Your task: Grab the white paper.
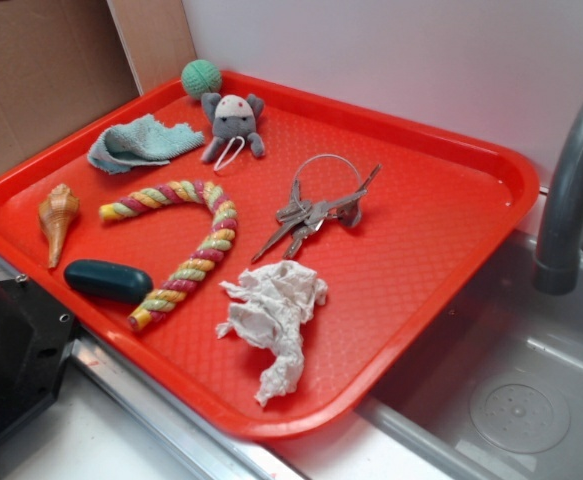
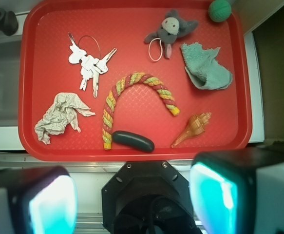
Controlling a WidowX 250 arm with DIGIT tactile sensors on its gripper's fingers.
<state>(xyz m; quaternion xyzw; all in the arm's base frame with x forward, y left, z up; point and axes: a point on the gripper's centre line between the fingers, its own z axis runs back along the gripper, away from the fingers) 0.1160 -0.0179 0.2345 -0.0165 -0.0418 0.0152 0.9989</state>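
Trouble, judged from the layout, would start with the red tray (image 1: 451, 190), the largest thing here: it sits partly over the sink edge, so a hard downward push near its front rim might tip or slide it. Next in size, the striped candy-cane rope (image 2: 113, 105) curves just beside the target, and a claw descending off-line could snag it instead. The white paper (image 2: 59, 116) lies crumpled in the tray's front corner nearest the sink, close to the rim, its twisted tail trailing toward the tray edge; pinching only that tail or a loose fold could let the wad unravel or slip free. The bunch of keys (image 2: 88, 61) lies near the paper, apart from it, and could get dragged along. Smaller still, the dark oblong object (image 2: 133, 140) at the rope's end is a lesser risk, well to the side.

The arm is held high above the tray's near edge, camera looking straight down. The claw (image 2: 132, 200) hangs with both pale pads spread wide, released and holding nothing, offset from the paper toward the tray's middle.
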